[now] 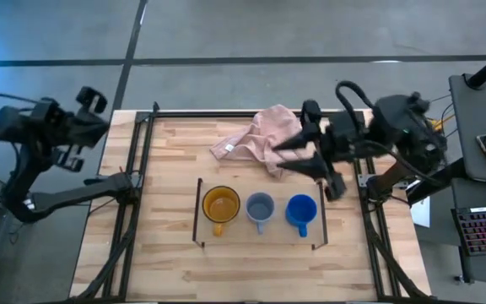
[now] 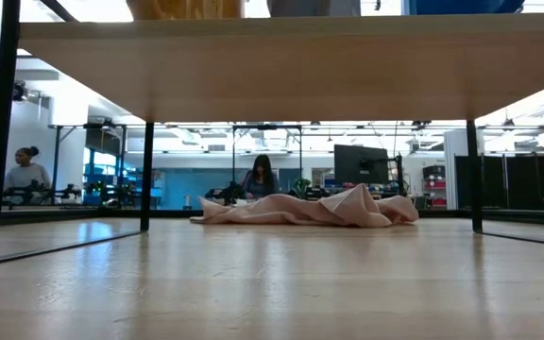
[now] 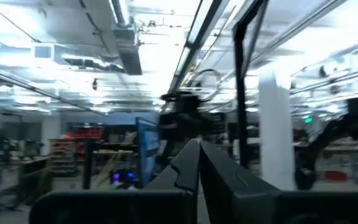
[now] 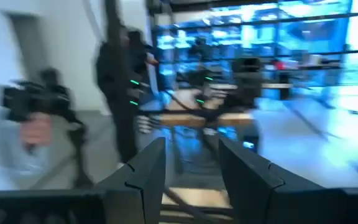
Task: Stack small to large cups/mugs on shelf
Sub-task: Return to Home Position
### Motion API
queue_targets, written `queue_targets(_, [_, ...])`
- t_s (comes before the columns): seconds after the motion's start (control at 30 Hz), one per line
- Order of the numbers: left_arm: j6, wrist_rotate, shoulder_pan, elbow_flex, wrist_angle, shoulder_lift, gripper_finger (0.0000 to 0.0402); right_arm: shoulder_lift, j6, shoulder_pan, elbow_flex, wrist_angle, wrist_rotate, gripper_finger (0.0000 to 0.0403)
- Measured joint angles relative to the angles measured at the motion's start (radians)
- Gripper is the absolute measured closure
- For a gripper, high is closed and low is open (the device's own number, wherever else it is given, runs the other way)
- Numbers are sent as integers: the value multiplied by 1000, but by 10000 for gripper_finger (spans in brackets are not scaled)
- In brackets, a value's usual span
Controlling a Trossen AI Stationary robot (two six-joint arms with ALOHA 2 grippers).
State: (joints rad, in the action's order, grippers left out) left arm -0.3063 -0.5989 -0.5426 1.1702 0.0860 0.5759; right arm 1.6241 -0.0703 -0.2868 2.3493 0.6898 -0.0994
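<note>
Wide yellow-orange mug (image 1: 221, 204), smaller grey mug (image 1: 260, 208) and bright blue mug (image 1: 301, 210) stand in a row on the light wooden shelf board (image 1: 243, 237), but the right gripper (image 1: 278, 157), jaws parted and empty over the crumpled pink cloth (image 1: 256, 137) just behind the shelf, could snag it if it swings low, while the left gripper (image 3: 197, 148) moves clenched, well off the shelf's left.

I'm seeing the yellow-orange mug (image 1: 221, 205), grey mug (image 1: 260, 208) and blue mug (image 1: 300, 210) standing upright in a row on the shelf (image 1: 251, 186). Their handles are all pointing one way.

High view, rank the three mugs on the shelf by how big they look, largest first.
1. yellow-orange mug, clearly the widest.
2. blue mug, a little wider than the grey one.
3. grey mug.
All three stand on the shelf, equally far from the camera.
</note>
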Motion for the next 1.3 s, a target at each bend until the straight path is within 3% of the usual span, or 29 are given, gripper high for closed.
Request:
queue_targets(0.1, [-50, -64, 0, -39, -7, -71, 402, 9, 14, 24, -22, 24, 19, 263])
queue_targets(0.2, [-133, -120, 0, -106, -84, -128, 402, 21, 20, 43, -104, -39, 140, 266])
queue_targets(0.3, [-218, -111, -1, -207, -267, -180, 402, 17, 14, 92, -223, -149, 286, 266])
queue_targets(0.5, [-375, -52, 0, -485, -576, -294, 402, -88, -59, 204, -513, -358, 459, 269])
queue_targets(0.6, [-395, 59, -1, -597, -724, -322, 402, -180, -80, 233, -631, -370, 445, 271])
queue_targets(0.67, [-407, 67, 0, -637, -767, -332, 402, -259, -83, 253, -717, -413, 416, 270])
queue_targets(1.0, [-353, 85, 0, -707, -757, -325, 402, -611, -151, 361, -1235, -736, 374, 270])
queue_targets(1.3, [-385, 77, 0, -775, -664, -319, 402, -879, -199, 466, -1565, -899, 328, 266])
